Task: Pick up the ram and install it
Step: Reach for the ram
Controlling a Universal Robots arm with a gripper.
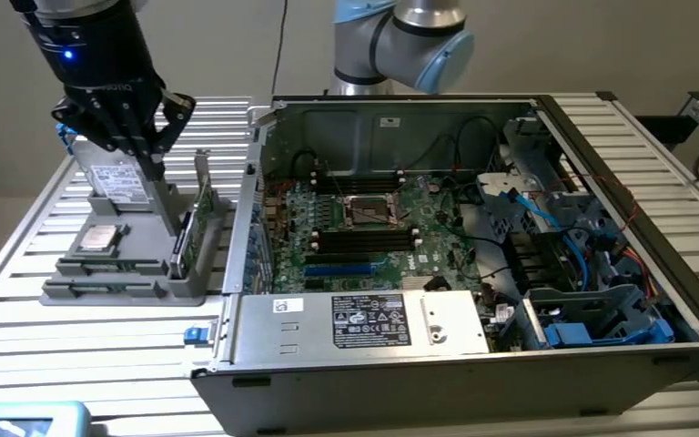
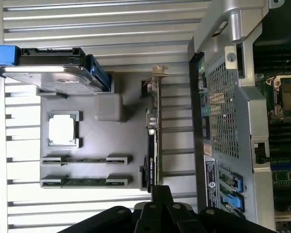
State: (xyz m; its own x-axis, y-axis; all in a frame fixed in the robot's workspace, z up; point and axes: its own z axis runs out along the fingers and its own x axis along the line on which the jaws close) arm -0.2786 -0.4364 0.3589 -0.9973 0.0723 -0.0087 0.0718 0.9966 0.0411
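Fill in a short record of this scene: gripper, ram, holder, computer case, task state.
gripper: shut, nothing seen in it, above the holder
ram: sitting in a slot of the holder
holder: grey tray on the slatted table
computer case: open, motherboard exposed, on the exterior view's right of the holder
task state: ram not yet picked up

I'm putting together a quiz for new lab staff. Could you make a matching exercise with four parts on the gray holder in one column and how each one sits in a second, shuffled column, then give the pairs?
Parts
1. ram
2. processor chip
3. hard drive
4. card with metal bracket

Places
A. standing on edge along the side of the holder nearest the computer case
B. lying in the slot row farthest from the hard drive
C. upright at one end of the holder
D. flat in a square recess

Pairs: 1-B, 2-D, 3-C, 4-A
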